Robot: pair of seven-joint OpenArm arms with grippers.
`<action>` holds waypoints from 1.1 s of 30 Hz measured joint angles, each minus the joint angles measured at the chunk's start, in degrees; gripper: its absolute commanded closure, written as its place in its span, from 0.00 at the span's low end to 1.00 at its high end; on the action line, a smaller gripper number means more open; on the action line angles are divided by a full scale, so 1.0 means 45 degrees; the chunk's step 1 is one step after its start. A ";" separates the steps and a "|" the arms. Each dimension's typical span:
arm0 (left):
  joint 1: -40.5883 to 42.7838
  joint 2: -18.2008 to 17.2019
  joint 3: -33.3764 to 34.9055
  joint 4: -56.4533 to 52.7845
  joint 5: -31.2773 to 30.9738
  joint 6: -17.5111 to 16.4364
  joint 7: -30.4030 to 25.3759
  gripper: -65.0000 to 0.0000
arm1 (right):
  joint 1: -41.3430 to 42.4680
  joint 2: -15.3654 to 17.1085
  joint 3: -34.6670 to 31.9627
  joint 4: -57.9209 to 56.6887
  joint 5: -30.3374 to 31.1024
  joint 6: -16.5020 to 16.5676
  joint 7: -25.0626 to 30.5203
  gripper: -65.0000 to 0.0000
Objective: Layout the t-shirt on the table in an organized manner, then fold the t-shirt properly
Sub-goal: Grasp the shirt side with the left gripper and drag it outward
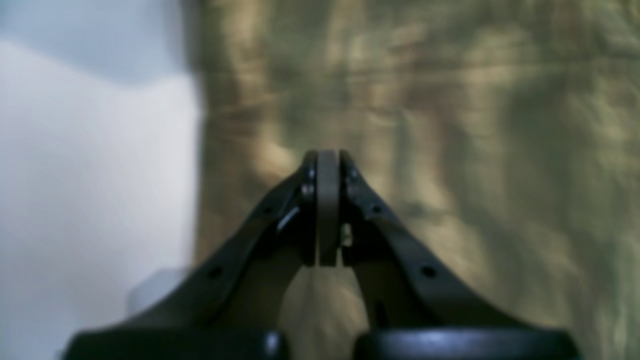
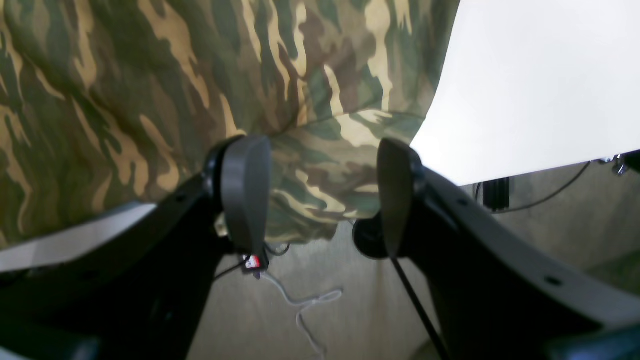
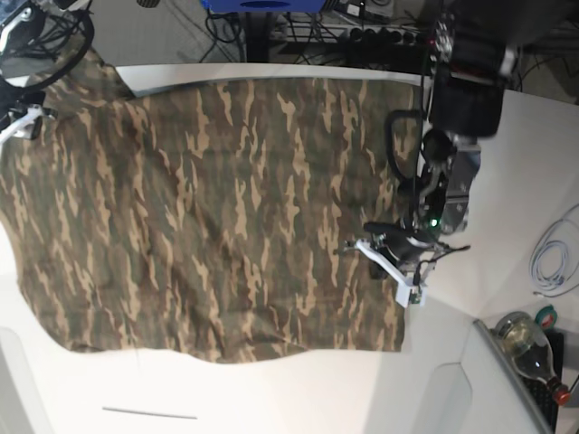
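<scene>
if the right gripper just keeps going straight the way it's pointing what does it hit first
Most likely the t-shirt: its draped edge lies directly between and ahead of the right gripper, whose jaws stand open. Depth is hard to judge.

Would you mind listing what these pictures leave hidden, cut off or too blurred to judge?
- Left wrist view: the t-shirt is blurred, so its pattern and folds cannot be read; the left gripper is shut.
- Right wrist view: the open right gripper hides the hanging cloth behind its fingers.
- Base view: the shirt's left part runs off the frame; the left arm covers its right edge. No collar or label can be made out.
</scene>
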 measured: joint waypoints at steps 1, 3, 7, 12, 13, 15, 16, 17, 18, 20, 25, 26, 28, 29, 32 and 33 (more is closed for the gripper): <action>0.0597 0.0039 0.0053 0.1098 -0.0136 -0.0117 0.0316 1.00 | -0.0019 -0.0010 0.0015 -0.0039 0.0005 0.0000 0.0233 0.50; 0.1622 0.0102 0.0199 0.2788 -0.0063 -0.0117 0.1049 1.00 | -0.0044 0.0029 0.0039 -0.0049 -0.0005 0.0000 0.0525 0.50; 0.2210 0.0102 0.0204 0.2356 0.0602 -0.0189 0.1151 1.00 | -0.0175 0.0029 0.0034 -0.0044 0.0000 0.0000 0.0617 0.50; 0.1831 0.0010 -0.0024 0.0364 0.1831 -0.0189 0.0126 1.00 | -0.0194 0.0029 0.0034 -0.0044 0.0005 0.0000 0.0636 0.50; 0.1540 0.0063 -0.0029 -0.0131 0.2050 -0.0189 -0.0384 1.00 | -0.0199 0.0034 0.0034 -0.0044 -0.0015 0.0005 0.0636 0.50; 0.0913 0.0107 0.0131 -0.1433 0.2186 -0.0277 -0.1394 1.00 | -0.0194 0.0034 0.0034 -0.0049 0.0000 0.0000 0.0617 0.50; 0.0525 0.0117 0.0121 -0.2229 0.2273 -0.0393 -0.2157 1.00 | -0.0189 0.0034 0.0034 -0.0049 -0.0010 0.0000 0.0622 0.50; 0.0034 0.0136 0.0121 -0.3104 0.2419 -0.0461 -0.2822 1.00 | -0.0189 0.0034 0.0034 -0.0049 -0.0034 0.0005 0.0617 0.50; -0.0539 0.0209 0.0107 -0.4051 0.2565 -0.0452 -0.3298 1.00 | -0.0189 0.0034 0.0034 -0.0053 -0.0058 0.0000 0.0607 0.50; -0.1724 0.0393 0.0073 -0.5790 0.2953 -0.0185 -0.3954 1.00 | -0.0194 0.0024 0.0034 -0.0053 -0.0034 0.0005 0.0607 0.50; -0.2327 0.0651 -0.0010 -0.6280 0.3240 -0.0010 -0.4085 1.00 | -0.0204 0.0024 0.0073 -0.0053 -0.0005 0.0000 0.0612 0.50; -0.2263 0.0651 -0.0034 -0.5916 0.3254 0.0015 -0.3667 1.00 | -0.0199 0.0024 0.0097 -0.0053 -0.0005 0.0000 0.0617 0.49; -0.1957 0.0651 -0.0049 -0.4852 0.3371 -0.0044 -0.2599 1.00 | -0.0199 0.0015 0.0121 -0.0053 0.0010 0.0000 0.0622 0.48; -0.1690 0.0690 -0.0291 -0.4167 0.3371 -0.0053 -0.2152 1.00 | -0.0199 0.0010 0.0141 -0.0053 0.0000 0.0000 0.0617 0.48; -0.0641 0.0782 -0.1865 -0.1651 0.3381 -0.0325 -0.1103 1.00 | -0.0165 -0.0024 0.0180 -0.0335 0.0034 0.0000 0.0675 0.39; -0.0253 0.0743 -0.2545 -0.0714 0.3356 -0.0330 -0.0695 1.00 | -0.0107 -0.0058 0.0257 -0.0588 0.0053 0.0000 0.0733 0.35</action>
